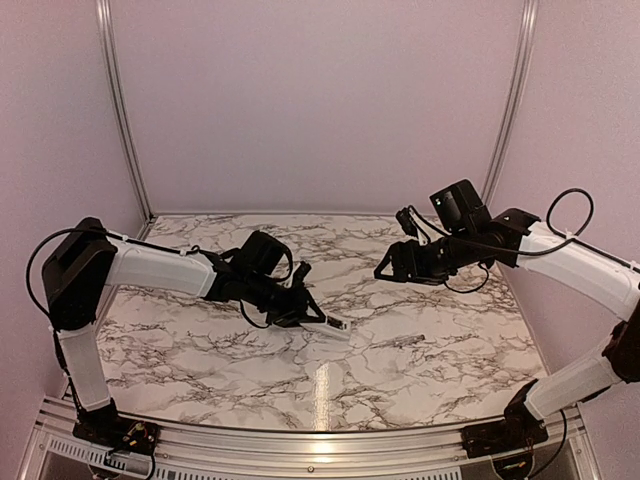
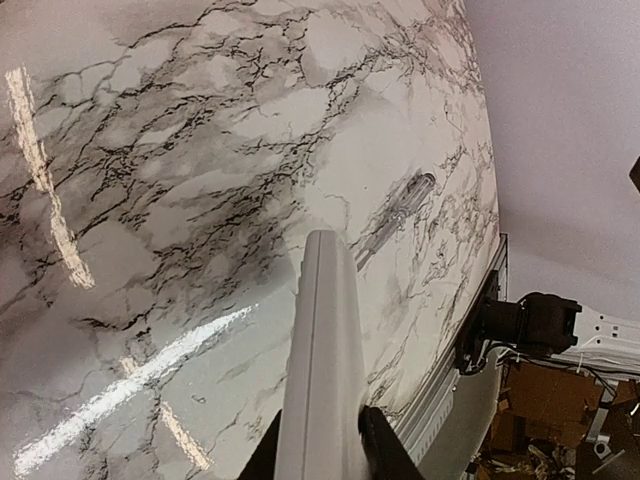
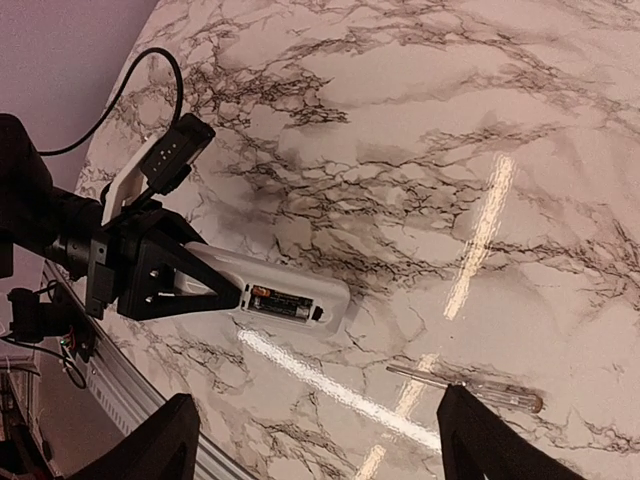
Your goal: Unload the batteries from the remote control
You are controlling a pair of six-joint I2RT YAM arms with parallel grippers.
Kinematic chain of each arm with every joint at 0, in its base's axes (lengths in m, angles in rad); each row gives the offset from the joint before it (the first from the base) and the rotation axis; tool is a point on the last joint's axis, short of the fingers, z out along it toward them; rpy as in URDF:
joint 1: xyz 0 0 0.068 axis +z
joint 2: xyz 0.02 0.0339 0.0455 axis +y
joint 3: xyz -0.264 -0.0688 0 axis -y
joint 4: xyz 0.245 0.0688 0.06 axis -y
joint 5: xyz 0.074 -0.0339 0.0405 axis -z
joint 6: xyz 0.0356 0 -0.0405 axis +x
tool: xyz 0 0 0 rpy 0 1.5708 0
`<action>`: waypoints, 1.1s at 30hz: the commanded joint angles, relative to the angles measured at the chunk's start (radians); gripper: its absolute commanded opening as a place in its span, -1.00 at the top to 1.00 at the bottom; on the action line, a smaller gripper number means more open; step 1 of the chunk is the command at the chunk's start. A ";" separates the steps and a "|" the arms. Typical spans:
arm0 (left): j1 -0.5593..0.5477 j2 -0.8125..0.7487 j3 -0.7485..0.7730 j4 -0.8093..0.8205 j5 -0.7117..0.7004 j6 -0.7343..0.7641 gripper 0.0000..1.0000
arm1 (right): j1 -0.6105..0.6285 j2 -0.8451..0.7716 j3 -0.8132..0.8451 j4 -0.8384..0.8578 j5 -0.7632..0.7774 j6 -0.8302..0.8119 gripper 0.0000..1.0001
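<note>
My left gripper [image 1: 305, 312] is shut on the white remote control [image 1: 330, 323] and holds it out just above the marble table, pointing right. In the left wrist view the remote [image 2: 322, 350] runs up from between the fingers, its plain side showing. In the right wrist view the remote [image 3: 290, 288] shows its open recess, with a dark battery [image 3: 278, 302] lying in it; I cannot tell if there are two. My right gripper [image 1: 385, 270] is open and empty, raised above the table, up and to the right of the remote; its fingertips [image 3: 150, 450] frame the bottom of its view.
A thin clear-handled grey stick [image 1: 400, 342] lies on the table [image 1: 200, 350] to the right of the remote, also in the left wrist view [image 2: 395, 215] and the right wrist view [image 3: 465, 390]. The metal front rail [image 1: 320, 440] edges the table.
</note>
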 commanded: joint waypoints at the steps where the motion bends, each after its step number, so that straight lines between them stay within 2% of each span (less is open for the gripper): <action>1: 0.016 0.036 0.021 -0.022 0.016 -0.002 1.00 | 0.008 -0.017 0.014 -0.026 0.019 -0.010 -0.62; 6: 0.025 0.062 0.025 -0.074 0.008 0.005 0.99 | 0.008 -0.017 0.008 -0.027 0.019 -0.009 -0.62; 10: 0.032 0.069 0.016 -0.094 0.003 0.006 0.86 | 0.008 -0.014 0.007 -0.025 0.019 -0.011 -0.62; 14: 0.038 0.065 0.004 -0.106 -0.012 0.002 0.59 | 0.008 -0.011 0.008 -0.027 0.020 -0.013 -0.62; 20: 0.046 0.046 -0.023 -0.109 -0.033 0.000 -0.03 | 0.008 -0.012 0.008 -0.031 0.022 -0.014 -0.62; 33: 0.060 0.033 -0.012 -0.181 -0.092 0.047 -0.42 | 0.008 -0.008 0.008 -0.031 0.022 -0.012 -0.62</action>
